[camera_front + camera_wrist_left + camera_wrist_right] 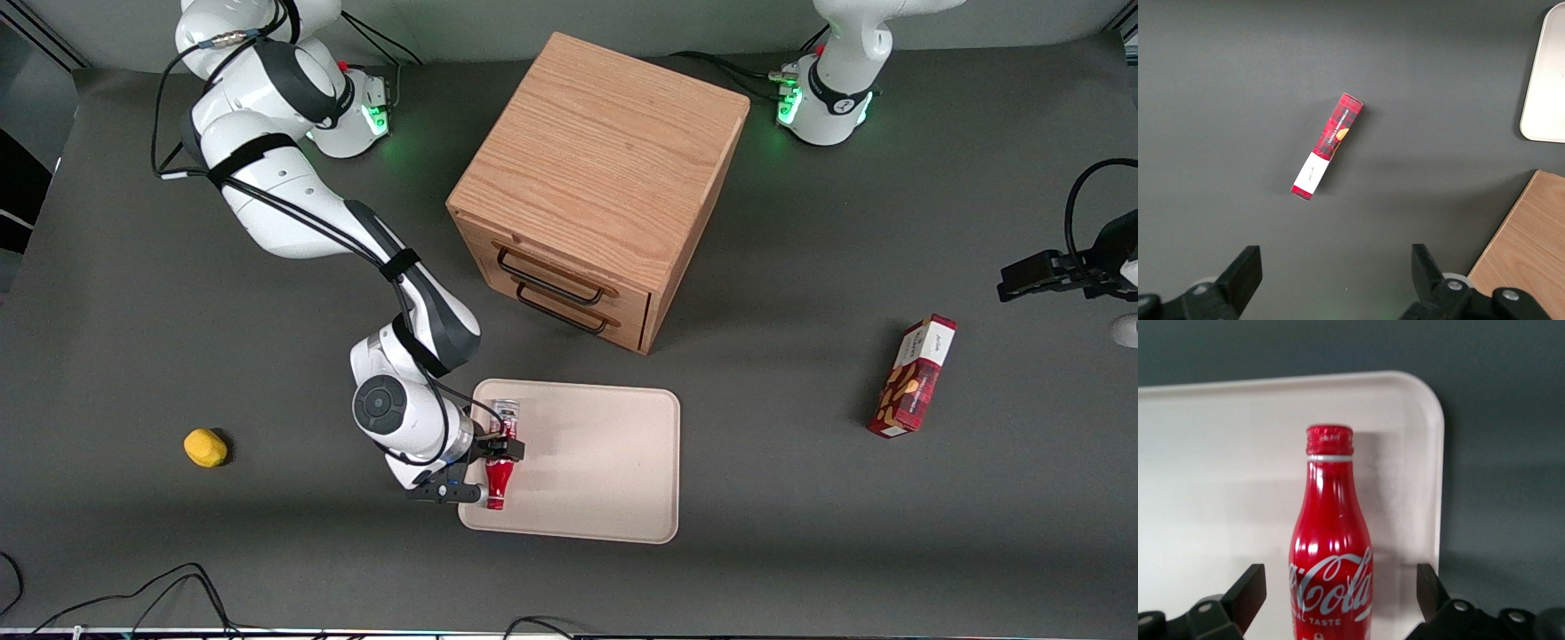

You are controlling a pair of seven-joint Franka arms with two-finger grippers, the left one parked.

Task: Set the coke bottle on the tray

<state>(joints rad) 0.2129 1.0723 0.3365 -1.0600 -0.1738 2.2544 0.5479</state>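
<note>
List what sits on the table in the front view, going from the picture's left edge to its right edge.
Yellow lump → gripper, open around the coke bottle → tray → snack box. The wooden cabinet overlaps the tray's span, so it is left out.

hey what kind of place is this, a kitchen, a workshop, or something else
Most likely a robotics lab test bench, not a kitchen. Robot arms are bolted to a dark matted table with loose cables, and staged props lie about: a wooden drawer cabinet, a tray, and a coke bottle between the gripper's open jaws.

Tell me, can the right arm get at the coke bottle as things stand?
Probably yes: the gripper is already at the coke bottle, its open fingers either side of it over the tray; nothing stands between.
</note>
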